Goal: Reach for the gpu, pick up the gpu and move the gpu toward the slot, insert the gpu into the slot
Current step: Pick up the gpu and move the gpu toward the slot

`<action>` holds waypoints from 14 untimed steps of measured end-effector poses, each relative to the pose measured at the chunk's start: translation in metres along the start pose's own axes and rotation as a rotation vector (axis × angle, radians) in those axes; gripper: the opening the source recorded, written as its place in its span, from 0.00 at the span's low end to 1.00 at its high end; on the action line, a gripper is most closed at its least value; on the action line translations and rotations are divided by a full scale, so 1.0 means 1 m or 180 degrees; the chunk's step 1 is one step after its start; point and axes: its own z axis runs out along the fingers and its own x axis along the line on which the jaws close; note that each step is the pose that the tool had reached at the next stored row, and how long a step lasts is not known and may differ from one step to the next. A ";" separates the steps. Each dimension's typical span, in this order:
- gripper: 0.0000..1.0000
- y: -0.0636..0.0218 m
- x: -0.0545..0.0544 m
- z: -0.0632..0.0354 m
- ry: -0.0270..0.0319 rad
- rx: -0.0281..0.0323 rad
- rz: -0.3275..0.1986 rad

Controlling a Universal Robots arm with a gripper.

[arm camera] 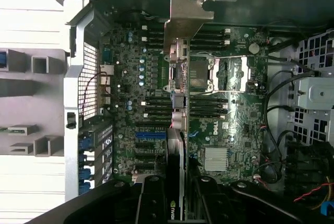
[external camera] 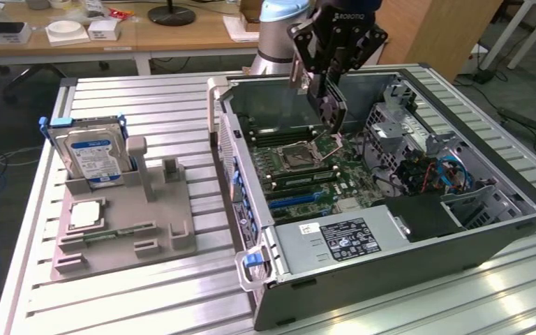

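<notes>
Hand [external camera: 319, 78] clamped on gpu [external camera: 331, 112]; card edge-down above motherboard [external camera: 306, 174], clear of case walls [external camera: 240, 160].

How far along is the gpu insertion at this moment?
Done: reach and pickup, since the gpu is lifted. In hand: the gripper is shut on it, holding it edge-down inside the open computer case, above the motherboard. Left: insertion. The card is not yet seated in a slot, and its lower edge appears to hang clear of the board.

Pale blue-silver arm [external camera: 282, 31]; angular black pincer [external camera: 329, 80], white lettering, possibly ROBOTIQ
</notes>
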 end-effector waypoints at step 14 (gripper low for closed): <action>0.26 -0.0001 -0.012 0.0002 0.0000 0.0000 0.0000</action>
